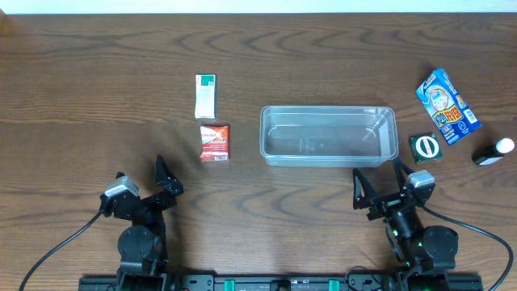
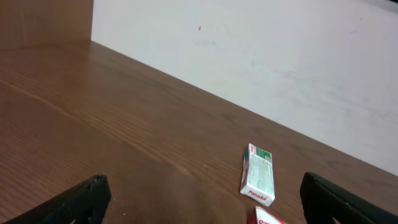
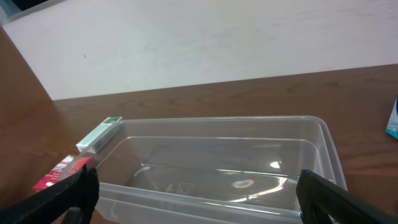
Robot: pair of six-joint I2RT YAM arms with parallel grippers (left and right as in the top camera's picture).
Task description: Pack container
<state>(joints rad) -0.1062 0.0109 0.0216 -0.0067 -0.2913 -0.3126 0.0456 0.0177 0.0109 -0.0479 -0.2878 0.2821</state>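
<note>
Container (image 1: 327, 108): one, with five loose items (image 1: 215, 143) outside; left claw (image 1: 140, 171) and right claw (image 1: 378, 176) gape empty.

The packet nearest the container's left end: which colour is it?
The packet is mainly red with some white; the overhead view shows it best.

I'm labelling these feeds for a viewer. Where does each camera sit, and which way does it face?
Overhead: above the table, looking straight down on the container, left gripper and right gripper, both open.
Left wrist: low behind its own fingers, facing the far wall past the white-green box.
Right wrist: low behind its fingers, facing the empty container.
Shared: both wrist views show the white-green box and red packet.
</note>
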